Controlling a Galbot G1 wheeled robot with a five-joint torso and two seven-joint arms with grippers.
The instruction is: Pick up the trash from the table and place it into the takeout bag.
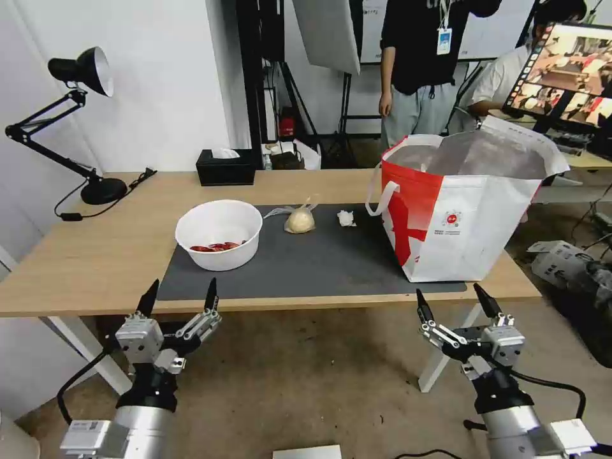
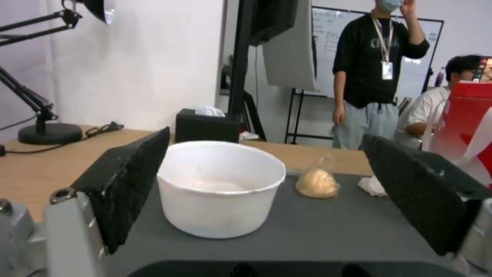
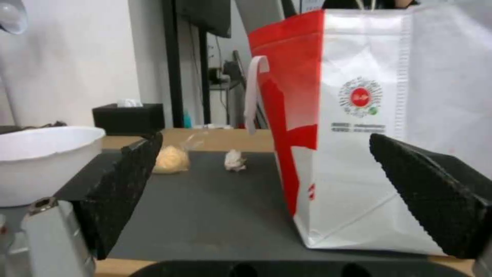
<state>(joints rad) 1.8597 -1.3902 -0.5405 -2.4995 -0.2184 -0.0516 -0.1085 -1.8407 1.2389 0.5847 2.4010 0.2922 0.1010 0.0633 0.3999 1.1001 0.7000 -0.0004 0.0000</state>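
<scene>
On the dark grey mat (image 1: 306, 264) of the light-wood table (image 1: 95, 248) stands a white round bowl (image 1: 218, 233) (image 2: 220, 186) (image 3: 44, 161) with red scraps inside. Right of it lie a clear bag with a beige bun (image 1: 299, 220) (image 2: 318, 182) (image 3: 170, 159) and a crumpled white tissue (image 1: 346, 218) (image 2: 373, 186) (image 3: 235, 160). The red-and-white takeout bag (image 1: 468, 217) (image 3: 379, 127) stands open at the mat's right end. My left gripper (image 1: 180, 297) hangs open in front of the table edge, below the bowl. My right gripper (image 1: 454, 300) is open below the takeout bag.
A black tissue box (image 1: 225, 167) sits at the table's back edge and a black desk lamp (image 1: 76, 121) stands at the back left. People stand and sit behind the table, beside a monitor (image 1: 567, 73). Bare floor lies between me and the table.
</scene>
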